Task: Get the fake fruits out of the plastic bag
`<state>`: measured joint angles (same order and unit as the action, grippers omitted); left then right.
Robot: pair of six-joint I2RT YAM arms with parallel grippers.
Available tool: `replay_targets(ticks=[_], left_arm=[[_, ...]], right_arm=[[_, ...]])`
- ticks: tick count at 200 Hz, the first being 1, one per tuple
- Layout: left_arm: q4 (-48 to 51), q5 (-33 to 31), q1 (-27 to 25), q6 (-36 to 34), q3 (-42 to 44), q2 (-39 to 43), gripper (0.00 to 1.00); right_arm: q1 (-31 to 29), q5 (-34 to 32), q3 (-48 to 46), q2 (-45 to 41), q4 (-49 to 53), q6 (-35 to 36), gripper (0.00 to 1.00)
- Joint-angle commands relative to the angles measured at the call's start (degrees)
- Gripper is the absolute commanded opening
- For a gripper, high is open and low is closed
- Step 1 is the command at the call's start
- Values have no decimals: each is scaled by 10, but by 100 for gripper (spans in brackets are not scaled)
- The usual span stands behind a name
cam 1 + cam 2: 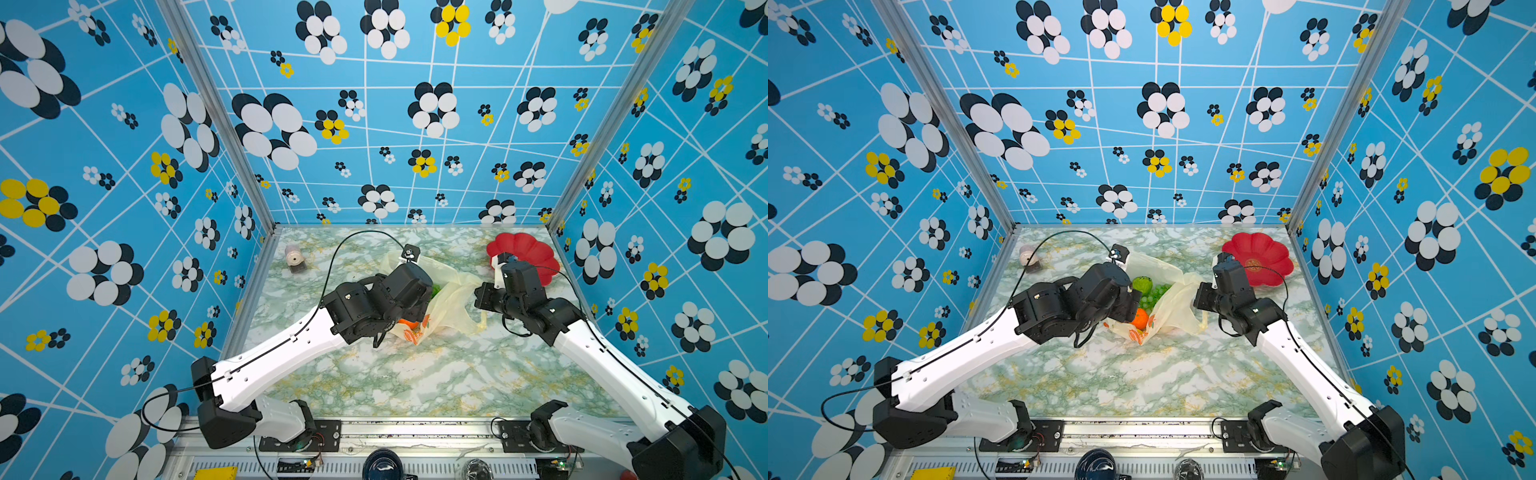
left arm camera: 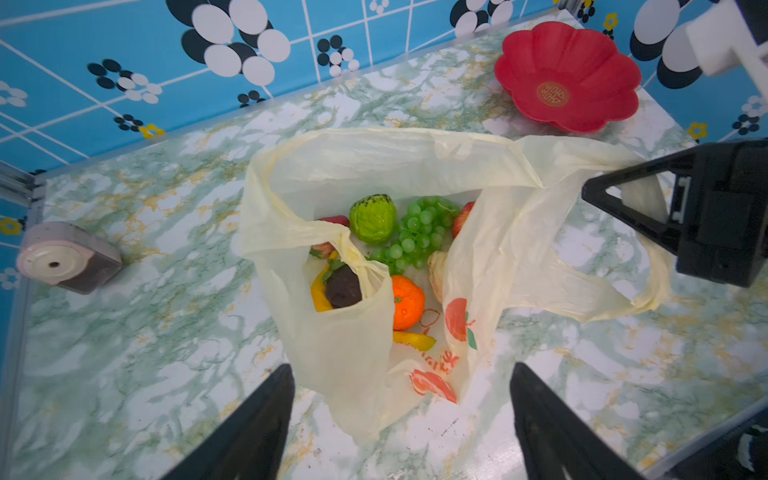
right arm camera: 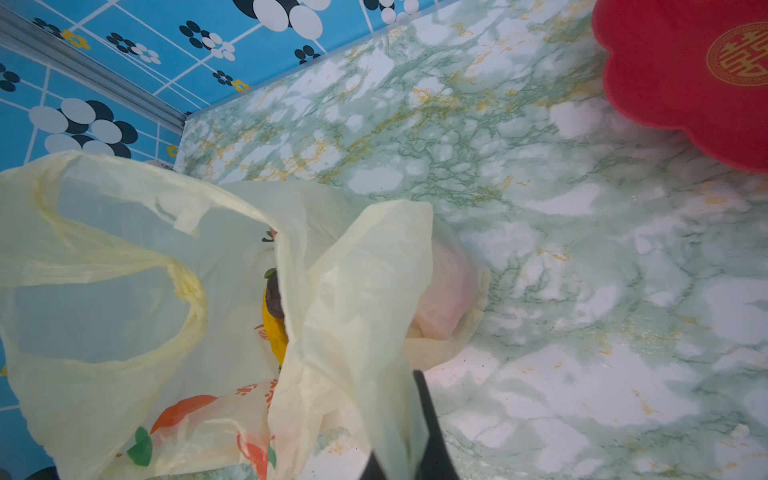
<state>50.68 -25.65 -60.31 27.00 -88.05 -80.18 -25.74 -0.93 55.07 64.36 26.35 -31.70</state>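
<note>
L end effector (image 2: 401, 370) open, empty, over plastic bag (image 2: 345, 353) mouth. Tabletop (image 2: 145, 332) carries it; R end effector (image 2: 592, 194) clamped on its handle. Fake fruits (image 2: 419, 232) all inside. Best pick imo: orange (image 2: 407, 301), exposed, drop straight down, keep tips off film. Around: red plate (image 2: 567, 77) well apart, pink canister (image 2: 66, 257) near left wall. Flap half-covers banana (image 2: 319, 297).

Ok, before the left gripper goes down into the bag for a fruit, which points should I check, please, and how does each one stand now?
1. Left gripper open and empty: ok.
2. Right gripper shut on the plastic bag handle: ok.
3. Bag mouth open from above: ok.
4. Orange uncovered: ok.
5. Banana free: not ok, bag film covers its middle.
6. Red plate free of things: ok.
</note>
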Motion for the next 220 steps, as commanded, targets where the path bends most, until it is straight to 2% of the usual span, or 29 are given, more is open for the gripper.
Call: replay_targets(ticks=[1,36,59,84,125,155,185,220], left_arm=[[5,65,-6,66,48,-46,72],[-24,103,12,100,84,-110,58],[-31,91,30,115,87,-151,58],[-58,56,66,122,93,-169,58],[-57,-91,86,125,94,-134,61],[-44,-123,121,149,118,-98,65],[-66,-111,164,158,166,-67,70],[-128,-24,209,138,211,-72,80]], right_arm=[[-3,1,18,-2,-9,6,0],[-4,2,15,-5,-8,7,0],[-3,0,11,-8,-7,9,0],[-4,-2,1,-11,-14,7,0],[-3,-12,-9,-8,-9,12,0],[-3,-11,-16,7,-18,12,0],[-7,9,-15,29,-30,15,0],[-29,11,1,59,-29,21,0]])
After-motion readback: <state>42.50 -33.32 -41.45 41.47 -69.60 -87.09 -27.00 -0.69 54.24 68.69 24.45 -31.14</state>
